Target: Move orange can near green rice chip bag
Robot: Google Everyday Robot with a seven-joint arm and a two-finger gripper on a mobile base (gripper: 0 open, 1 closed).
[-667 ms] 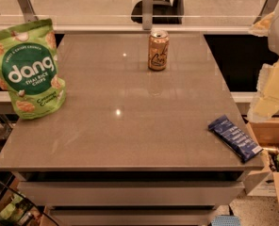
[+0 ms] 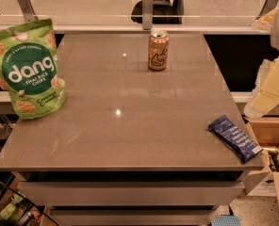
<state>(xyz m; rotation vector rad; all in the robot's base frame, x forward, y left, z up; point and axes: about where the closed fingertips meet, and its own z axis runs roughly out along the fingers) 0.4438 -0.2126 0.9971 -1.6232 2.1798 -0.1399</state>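
The orange can (image 2: 158,50) stands upright at the far middle of the grey table (image 2: 130,126); it is pale orange with a silver top and dark script. The green rice chip bag (image 2: 27,74), with white "dang" lettering, stands at the table's left edge, well apart from the can. My gripper (image 2: 273,86) shows only as a pale, blurred shape at the right edge of the view. It is off the table's right side, far from the can and holding nothing that I can see.
A dark blue flat wrapper (image 2: 234,138) lies at the table's front right corner. A glass rail with metal posts (image 2: 147,8) runs behind the table. Cardboard boxes (image 2: 271,173) sit on the floor at the right.
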